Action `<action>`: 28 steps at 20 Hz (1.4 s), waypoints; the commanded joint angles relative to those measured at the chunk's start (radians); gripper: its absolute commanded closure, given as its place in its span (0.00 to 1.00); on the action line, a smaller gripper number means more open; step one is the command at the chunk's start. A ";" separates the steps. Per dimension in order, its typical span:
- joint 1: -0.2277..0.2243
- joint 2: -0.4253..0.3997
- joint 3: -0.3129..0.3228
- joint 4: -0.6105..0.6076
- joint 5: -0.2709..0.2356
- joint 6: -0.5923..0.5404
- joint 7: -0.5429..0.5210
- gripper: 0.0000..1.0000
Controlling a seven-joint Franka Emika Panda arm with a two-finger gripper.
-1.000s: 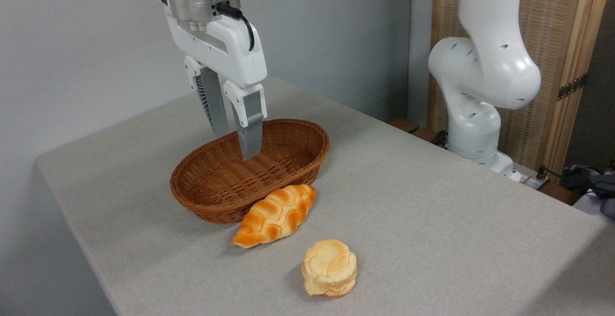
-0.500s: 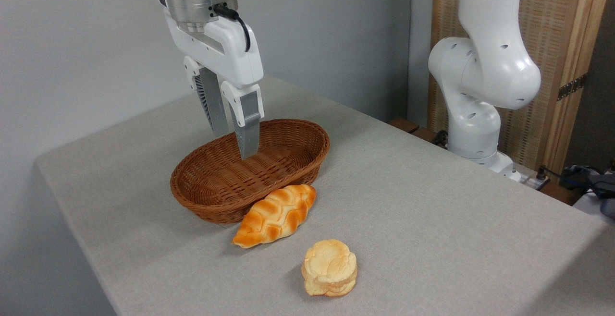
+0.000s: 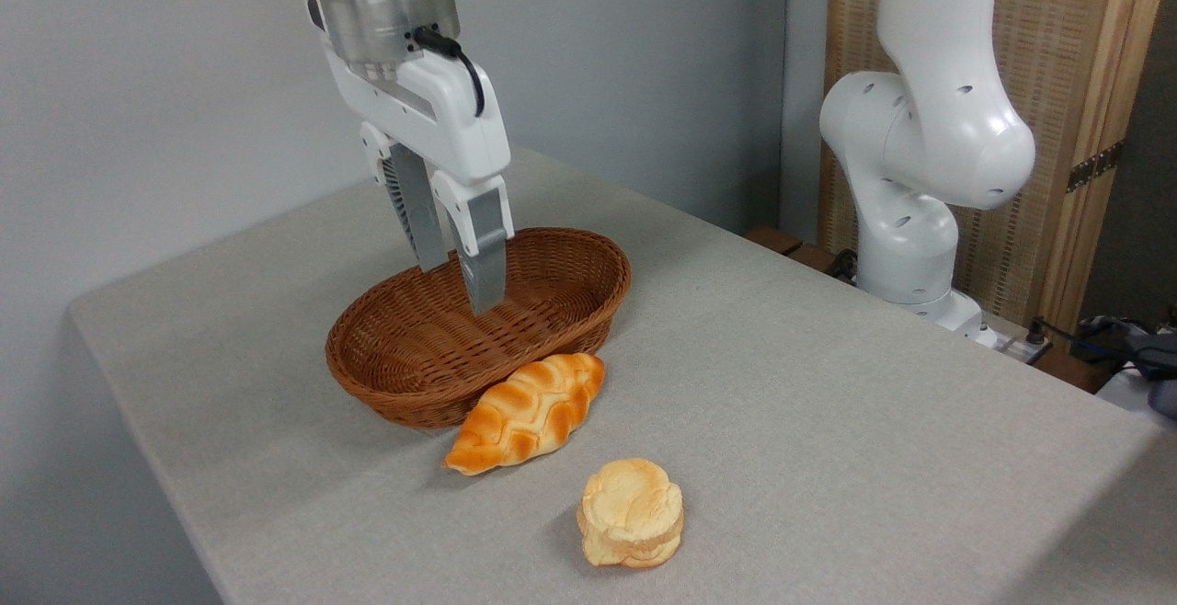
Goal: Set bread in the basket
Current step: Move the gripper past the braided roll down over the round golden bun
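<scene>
Fixed camera: the gripper (image 3: 460, 285) hangs above the basket (image 3: 561, 246) with its fingers wide apart and nothing between them, while the bread (image 3: 632, 512) lies on the table (image 3: 828, 421) near the front edge, well apart from the basket and just in front of the braided loaf (image 3: 526, 412), which rests against the basket's front wall. Probable fault: the gap is already at its widest, so a descent off the bread's centre would press the fingers onto its top. A low approach path could also strike the basket rim or the braided loaf.
</scene>
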 commanded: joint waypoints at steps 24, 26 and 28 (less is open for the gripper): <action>0.013 -0.044 0.167 -0.320 0.075 0.346 0.137 0.00; 0.014 -0.038 0.188 -0.322 0.077 0.349 0.169 0.00; 0.014 -0.030 0.202 -0.322 0.089 0.352 0.172 0.00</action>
